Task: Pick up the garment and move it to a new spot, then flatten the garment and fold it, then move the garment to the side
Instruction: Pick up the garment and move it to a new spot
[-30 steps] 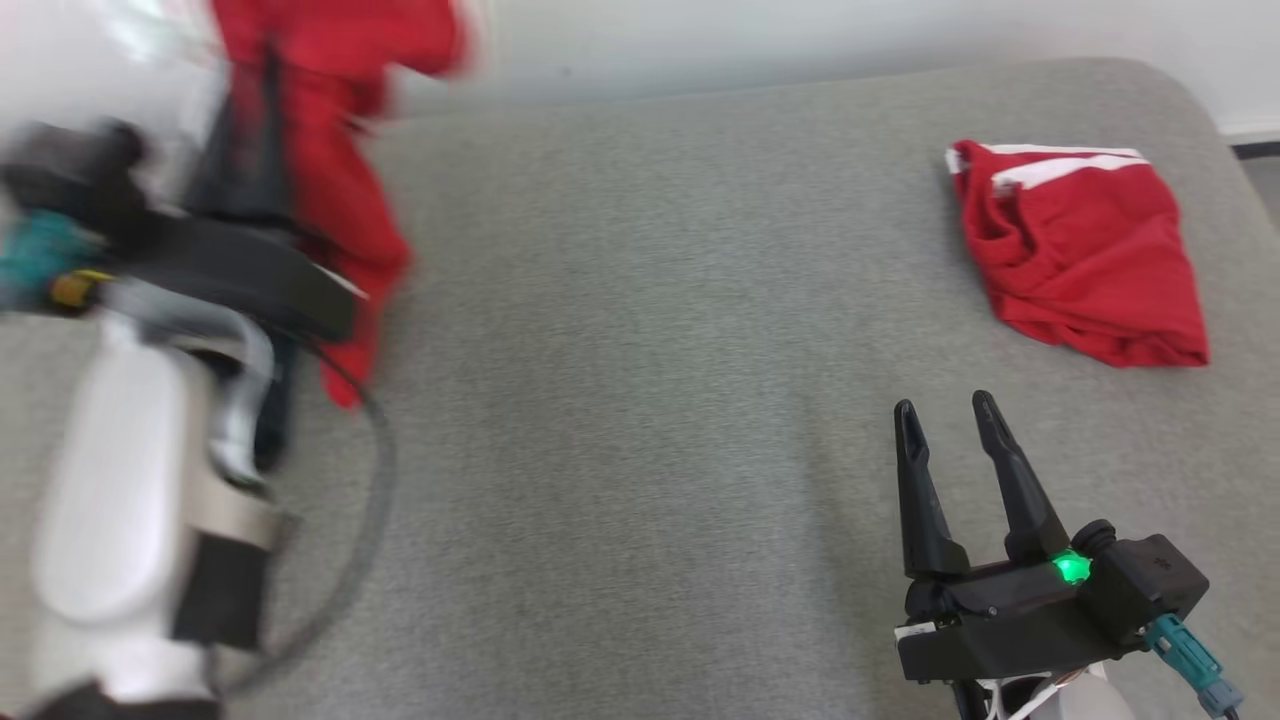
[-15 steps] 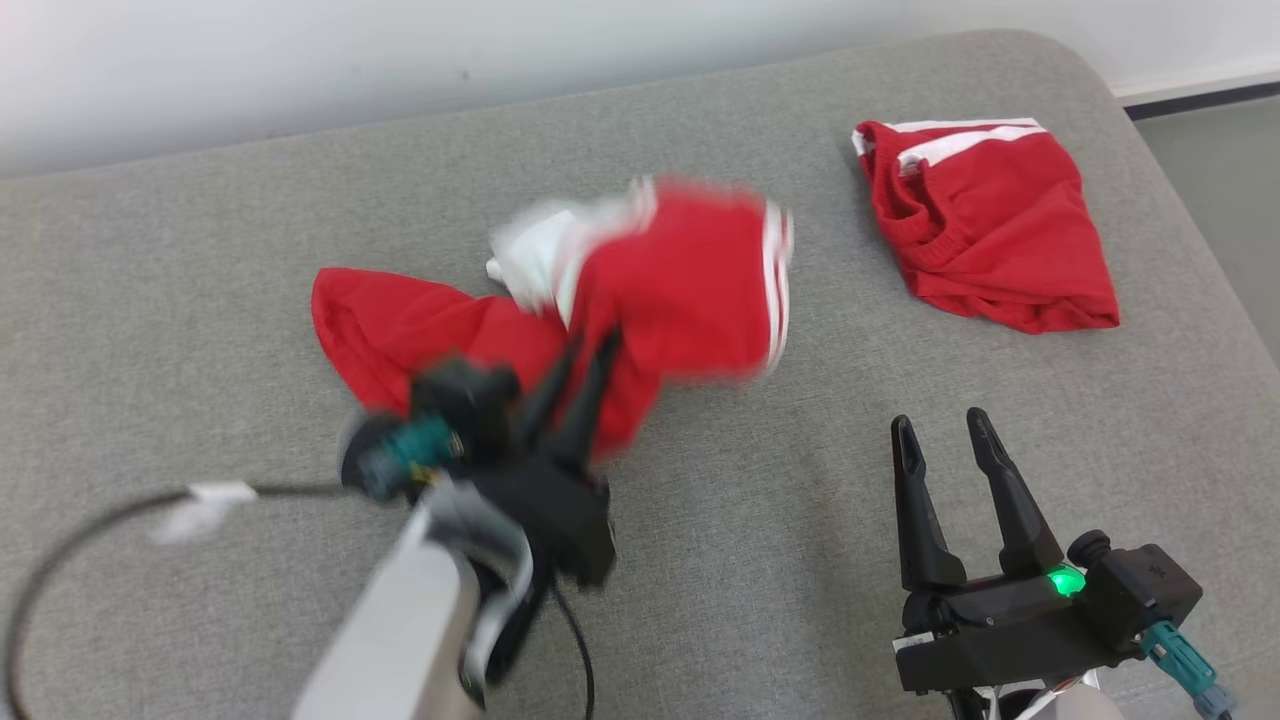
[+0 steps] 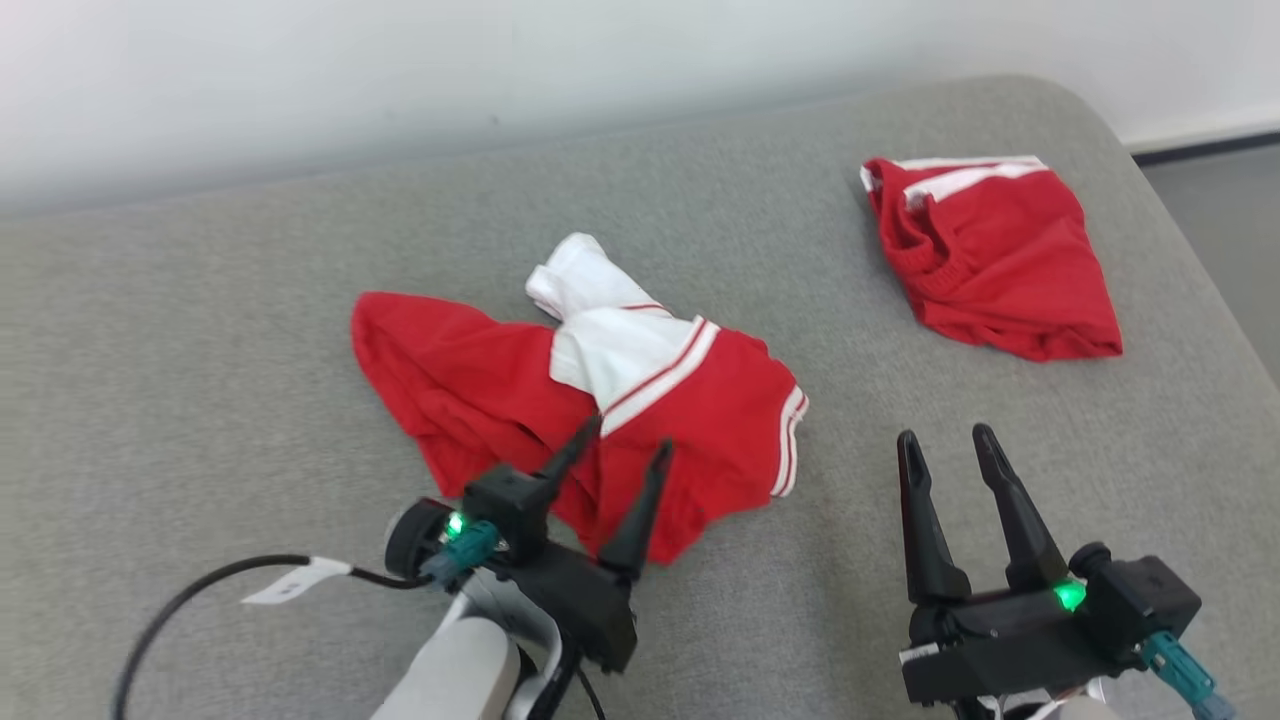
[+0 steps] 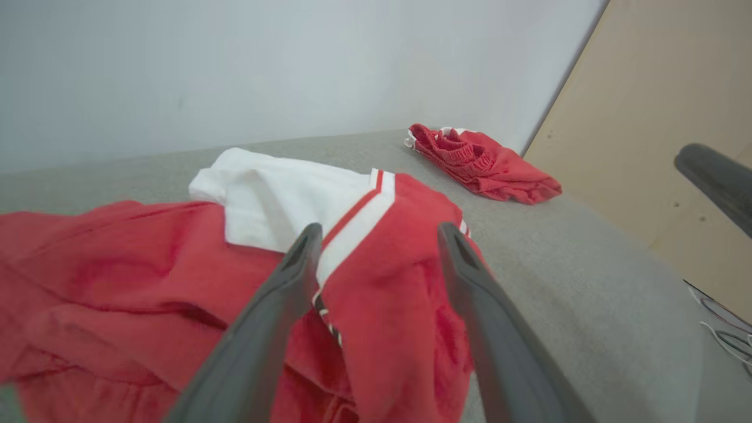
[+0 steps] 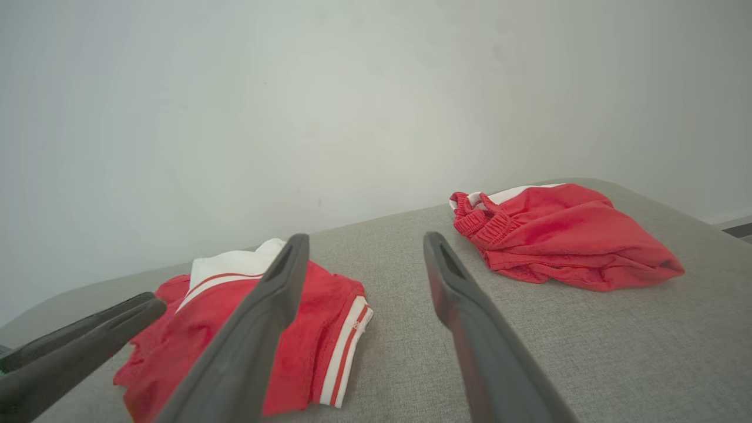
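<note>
Lying crumpled near the middle of a grey upholstered surface (image 3: 200, 400), a red jersey (image 3: 480, 390) with a white sleeve and white stripes sits directly ahead of the robot's left gripper (image 3: 630, 437). That gripper's two dark fingers stand spread apart with nothing clasped between them, their tips over the jersey's near edge. The left wrist view shows folds of the jersey (image 4: 117, 264) below and between the parted fingers of the left gripper (image 4: 379, 229); whether they touch the cloth cannot be told.

The right gripper (image 3: 945, 433) hovers to the jersey's right, near its striped hem but apart from it, fingers likewise wide and empty. In the right wrist view, the right gripper (image 5: 365, 237) points toward the wall (image 5: 352, 88), with the jersey (image 5: 317, 311) at lower left.

A pair of red shorts (image 3: 1000, 270) with white stripes and an elastic waistband lies well apart, near the surface's far right corner. A black cable (image 3: 200, 580) with a white tag trails from the left wrist.
</note>
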